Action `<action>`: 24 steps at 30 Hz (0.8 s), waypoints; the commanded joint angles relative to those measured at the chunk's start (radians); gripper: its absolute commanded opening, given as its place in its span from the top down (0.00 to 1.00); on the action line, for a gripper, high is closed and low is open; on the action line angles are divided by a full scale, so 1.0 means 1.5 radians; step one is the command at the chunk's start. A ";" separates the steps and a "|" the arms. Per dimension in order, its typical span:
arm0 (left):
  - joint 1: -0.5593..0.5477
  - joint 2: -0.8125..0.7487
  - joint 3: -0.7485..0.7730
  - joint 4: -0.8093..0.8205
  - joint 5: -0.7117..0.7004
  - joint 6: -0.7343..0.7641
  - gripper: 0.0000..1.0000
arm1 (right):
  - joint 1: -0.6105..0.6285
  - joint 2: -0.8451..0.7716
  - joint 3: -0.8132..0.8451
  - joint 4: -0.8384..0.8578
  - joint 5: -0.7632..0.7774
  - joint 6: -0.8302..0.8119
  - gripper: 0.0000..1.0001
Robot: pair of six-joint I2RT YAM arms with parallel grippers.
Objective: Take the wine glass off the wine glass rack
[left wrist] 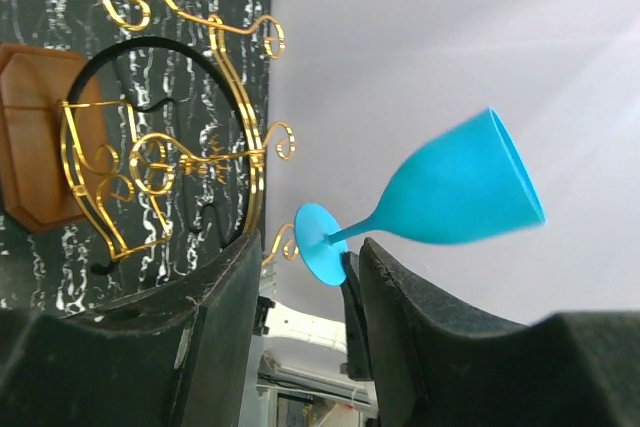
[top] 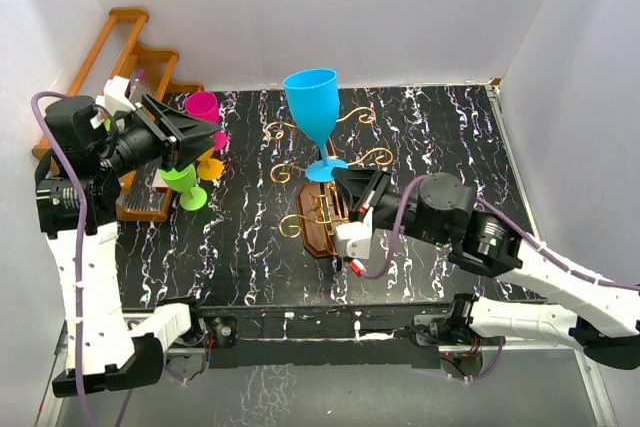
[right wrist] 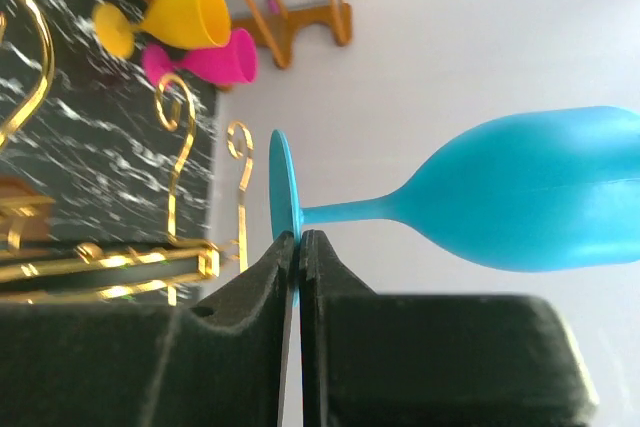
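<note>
The blue wine glass [top: 312,107] stands upright in the air over the wine glass rack. The rack has a brown wooden base [top: 320,222] and gold wire arms [top: 355,115]. My right gripper [top: 338,175] is shut on the rim of the glass's round foot [right wrist: 282,182], with the bowl [right wrist: 520,192] free. The foot is close beside a curled wire end [right wrist: 240,137]; I cannot tell if they touch. My left gripper [top: 210,142] is open and empty at the far left, away from the rack. Its view shows the rack [left wrist: 150,147] and the glass [left wrist: 455,187] beyond its fingers [left wrist: 420,347].
A pink glass [top: 203,107], a yellow glass [top: 210,167] and a green glass [top: 180,179] stand by my left gripper. A stepped orange-brown wooden shelf [top: 120,57] stands at the back left. White walls close in the dark marbled table [top: 450,137].
</note>
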 commanded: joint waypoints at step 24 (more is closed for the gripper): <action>-0.002 0.047 0.118 -0.153 0.190 0.023 0.56 | 0.062 0.051 0.067 -0.102 -0.011 -0.439 0.92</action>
